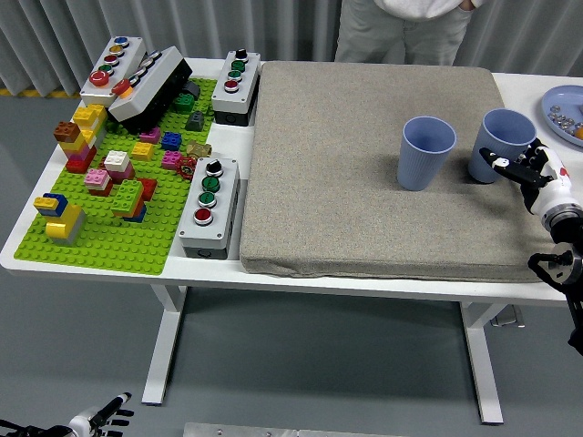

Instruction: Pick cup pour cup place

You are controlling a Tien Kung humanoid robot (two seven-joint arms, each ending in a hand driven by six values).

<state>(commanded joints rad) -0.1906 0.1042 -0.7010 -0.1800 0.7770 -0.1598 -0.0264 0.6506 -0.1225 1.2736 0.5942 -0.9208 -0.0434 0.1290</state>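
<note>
Two blue cups stand upright on the beige mat point(337, 191): the left cup point(426, 153) near the middle and the right cup point(504, 135) close to the mat's right edge. My right hand point(521, 167) reaches in from the right at the right cup's lower side. Its thumb lies across the cup's front and its fingers point(539, 157) sit beside the cup, half closed. What is inside the cups cannot be seen. My left hand point(105, 417) hangs below the table at the bottom left, fingers spread.
A green brick baseplate point(118, 241) with several bricks and button boxes point(209, 208) fills the table's left. A blue plate point(557, 102) with small items sits at the far right. A person point(401, 27) stands at the far edge.
</note>
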